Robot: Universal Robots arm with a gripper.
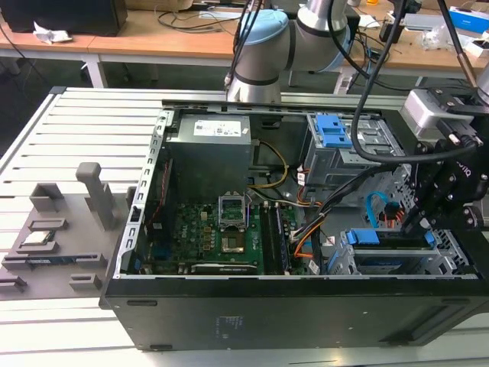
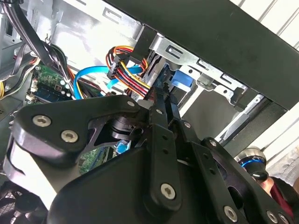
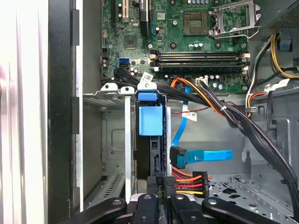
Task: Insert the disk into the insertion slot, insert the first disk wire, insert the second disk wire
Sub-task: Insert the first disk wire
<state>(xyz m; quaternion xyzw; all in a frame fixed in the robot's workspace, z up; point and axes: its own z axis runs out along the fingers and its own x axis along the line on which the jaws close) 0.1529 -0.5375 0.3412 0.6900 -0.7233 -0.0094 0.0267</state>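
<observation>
Robotics lab or workshop, electronics assembly. Slotted aluminium table (image 1: pixel 92 115) bearing an open computer tower (image 1: pixel 252 313) and grey part fixtures (image 1: pixel 95 195); robot arm (image 1: pixel 263 46) rising behind the tower; wooden benches (image 1: pixel 168 47) beyond, strewn with cables (image 1: pixel 191 19) and small boxes (image 1: pixel 466 17).

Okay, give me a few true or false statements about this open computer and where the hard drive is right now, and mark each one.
1. The silver hard drive in its bright blue plastic carrier sits in the silver perforated sheet-metal drive cage. True.
2. The black computer case is closed up. False: its side is open, showing the green motherboard.
3. The black connector with red, orange and yellow wires lies right by the gripper. True.
4. A cooler covers the square metal processor socket. False: the socket is bare.
</observation>
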